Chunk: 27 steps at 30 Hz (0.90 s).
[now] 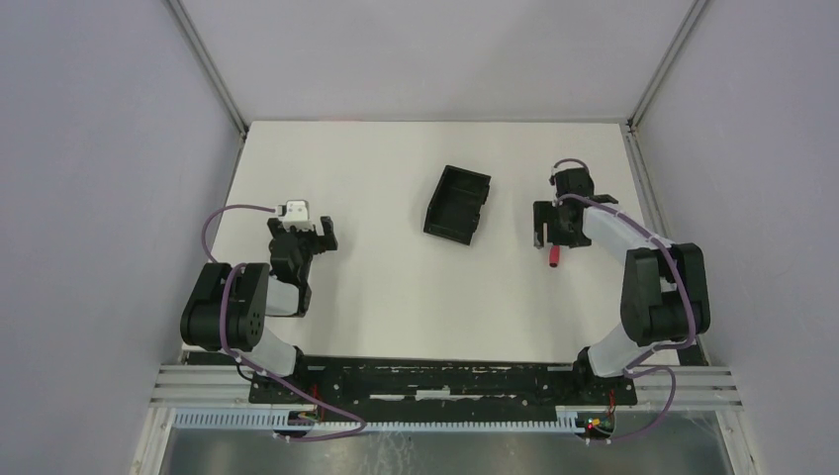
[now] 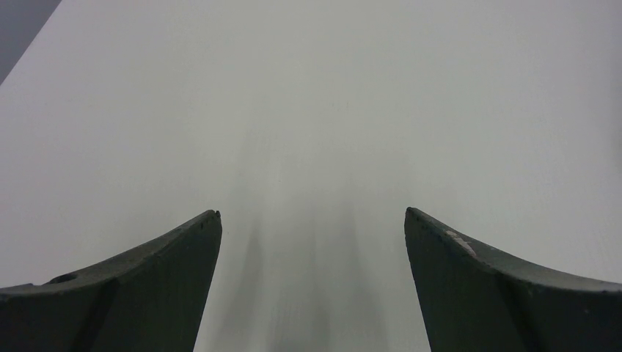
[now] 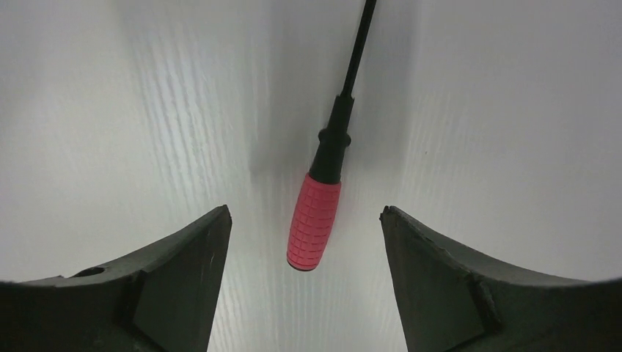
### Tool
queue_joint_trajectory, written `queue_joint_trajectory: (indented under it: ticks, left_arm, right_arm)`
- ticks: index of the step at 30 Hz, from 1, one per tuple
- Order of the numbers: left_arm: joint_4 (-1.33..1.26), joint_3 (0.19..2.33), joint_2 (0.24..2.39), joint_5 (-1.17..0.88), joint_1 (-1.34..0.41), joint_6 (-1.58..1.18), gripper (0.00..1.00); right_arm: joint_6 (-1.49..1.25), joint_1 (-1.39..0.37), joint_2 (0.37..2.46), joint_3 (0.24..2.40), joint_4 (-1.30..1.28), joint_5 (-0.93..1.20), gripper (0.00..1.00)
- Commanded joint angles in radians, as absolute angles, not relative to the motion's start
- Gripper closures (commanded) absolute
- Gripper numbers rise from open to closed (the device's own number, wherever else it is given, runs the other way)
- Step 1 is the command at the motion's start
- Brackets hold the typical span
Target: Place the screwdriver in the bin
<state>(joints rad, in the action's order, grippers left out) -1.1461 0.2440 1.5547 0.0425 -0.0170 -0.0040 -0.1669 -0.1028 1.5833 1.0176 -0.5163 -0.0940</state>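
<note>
The right end effector (image 3: 304, 214) gapes empty, straddling the screwdriver (image 3: 331, 143) lying on the counter (image 3: 147, 110); the bin (image 1: 453, 234) sits well to its left. Closing on the round, skewed handle could roll it free.

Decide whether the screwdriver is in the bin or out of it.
Out: the screwdriver lies on the table, its handle flanked by the open right gripper, apart from the bin.

Left tool (image 2: 312, 211), right tool (image 3: 305, 208): jaws apart
</note>
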Motion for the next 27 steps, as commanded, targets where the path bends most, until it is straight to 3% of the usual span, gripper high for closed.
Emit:
queue_joint_trajectory:
  ticks: [1,4,9,15,23,27]
  left_arm:
    - [-1.174,0.250,1.539,0.034,-0.011,-0.029,0.00]
    - [-1.174,0.250,1.540,0.035,-0.012,-0.029,0.00]
    - [-1.173,0.250,1.539,0.035,-0.011,-0.029,0.00]
    - [-1.173,0.249,1.540,0.034,-0.011,-0.029,0.00]
    - [-1.173,0.250,1.540,0.034,-0.011,-0.029,0.00]
    - [-1.173,0.250,1.540,0.034,-0.012,-0.029,0.00]
  right_arm:
    - [-0.176,-0.100,1.600,0.960,-0.474,-0.143,0.21]
    - [-0.174,-0.100,1.653,0.950,-0.448,-0.154,0.27]
    - [-0.167,-0.098,1.703,0.959,-0.425,-0.166,0.49]
    - [-0.144,-0.089,1.699,1.075,-0.534,-0.166,1.00]
    - [-0.102,-0.083,1.603,1.484,-0.930,-0.129,1.00]
    - [-0.130,-0.085,1.587,1.572,-0.998,-0.092,1.00]
